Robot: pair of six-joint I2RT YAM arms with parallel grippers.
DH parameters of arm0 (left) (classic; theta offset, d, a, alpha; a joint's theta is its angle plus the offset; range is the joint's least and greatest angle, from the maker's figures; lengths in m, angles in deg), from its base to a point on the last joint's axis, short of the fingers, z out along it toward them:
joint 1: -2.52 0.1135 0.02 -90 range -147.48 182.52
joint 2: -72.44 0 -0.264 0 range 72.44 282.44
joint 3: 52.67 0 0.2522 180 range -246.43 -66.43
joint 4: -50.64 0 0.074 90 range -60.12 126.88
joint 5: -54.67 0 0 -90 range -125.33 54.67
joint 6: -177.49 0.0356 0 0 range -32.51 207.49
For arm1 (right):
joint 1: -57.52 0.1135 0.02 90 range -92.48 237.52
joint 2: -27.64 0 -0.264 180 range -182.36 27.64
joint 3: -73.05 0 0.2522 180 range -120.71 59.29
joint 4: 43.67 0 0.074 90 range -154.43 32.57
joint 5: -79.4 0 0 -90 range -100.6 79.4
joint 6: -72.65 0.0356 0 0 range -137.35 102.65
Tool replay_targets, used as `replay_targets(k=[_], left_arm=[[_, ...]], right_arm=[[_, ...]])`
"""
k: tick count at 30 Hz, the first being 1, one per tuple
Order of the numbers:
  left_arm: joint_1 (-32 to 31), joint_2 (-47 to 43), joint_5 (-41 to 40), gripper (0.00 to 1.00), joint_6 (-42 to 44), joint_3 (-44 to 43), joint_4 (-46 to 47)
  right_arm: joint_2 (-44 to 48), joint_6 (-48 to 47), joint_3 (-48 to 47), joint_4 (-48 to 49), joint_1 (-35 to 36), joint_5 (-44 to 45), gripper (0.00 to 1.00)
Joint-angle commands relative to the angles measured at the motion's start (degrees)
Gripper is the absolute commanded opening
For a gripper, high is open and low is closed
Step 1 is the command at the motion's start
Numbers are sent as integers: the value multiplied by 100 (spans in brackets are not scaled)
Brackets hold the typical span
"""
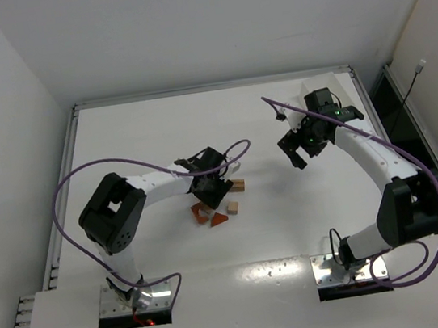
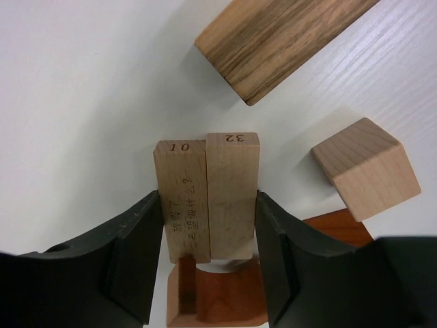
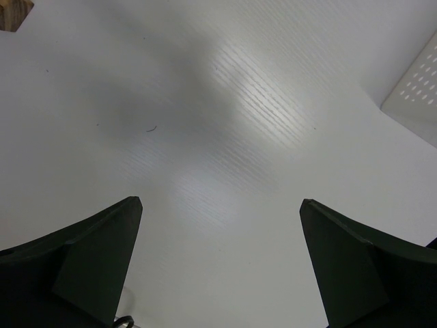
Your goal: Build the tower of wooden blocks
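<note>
Clamping two tan bricks side by side, the left gripper [image 2: 208, 198] has its black fingers [image 2: 136, 253] pressed against the outer long faces of the pair. The brick marked 10 [image 2: 181, 205] is on the left and the brick marked 32 [image 2: 232, 191] on the right, with their long sides touching and their numbered ends pointing away from the wrist camera. Under the near ends of these two lies a reddish-brown piece with a curved cut-out [image 2: 225, 301]. The bricks may be resting on it, but the wrist view is too close to tell whether they touch it or hang just above. To the right of the pair sits a tan cube [image 2: 365, 167], apart from the bricks, with a second reddish-brown piece [image 2: 334, 225] showing just beside its near edge. Farther off and to the right, a long dark-grained block [image 2: 280, 41] lies flat and at a slant on the white table [image 2: 82, 82]. From above, the wood blocks [image 1: 220, 218] form a small cluster a little left of the table's middle, and the left gripper [image 1: 209, 188] is directly at the cluster's far side, hiding the held bricks. The right gripper [image 1: 299, 151] is well apart from them, over the far right part of the table. In its own view the right gripper [image 3: 220, 202] has its fingers spread wide with nothing between them, only bare white surface below. The corner of a wooden block [image 3: 10, 12] just shows at the upper left edge of that view.
</note>
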State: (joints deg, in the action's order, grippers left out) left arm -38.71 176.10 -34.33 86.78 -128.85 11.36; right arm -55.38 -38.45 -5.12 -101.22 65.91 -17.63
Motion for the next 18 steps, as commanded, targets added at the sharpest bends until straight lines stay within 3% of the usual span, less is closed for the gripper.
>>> replay_targets(k=[1, 2, 12, 18], left_arm=[[45, -3, -186, 5, -139, -130, -40], [45, -3, -300, 0, -244, -131, -41], [168, -732, -1531, 0, -1211, -403, 29], [115, -602, -2111, 0, -2353, -1314, -163]], right_arm=[[-12, -69, -204, 64, -21, -71, 99], [-12, -69, -204, 64, -21, -71, 99], [93, 158, -152, 125, -21, -71, 99], [93, 862, -90, 301, -21, 17, 99]])
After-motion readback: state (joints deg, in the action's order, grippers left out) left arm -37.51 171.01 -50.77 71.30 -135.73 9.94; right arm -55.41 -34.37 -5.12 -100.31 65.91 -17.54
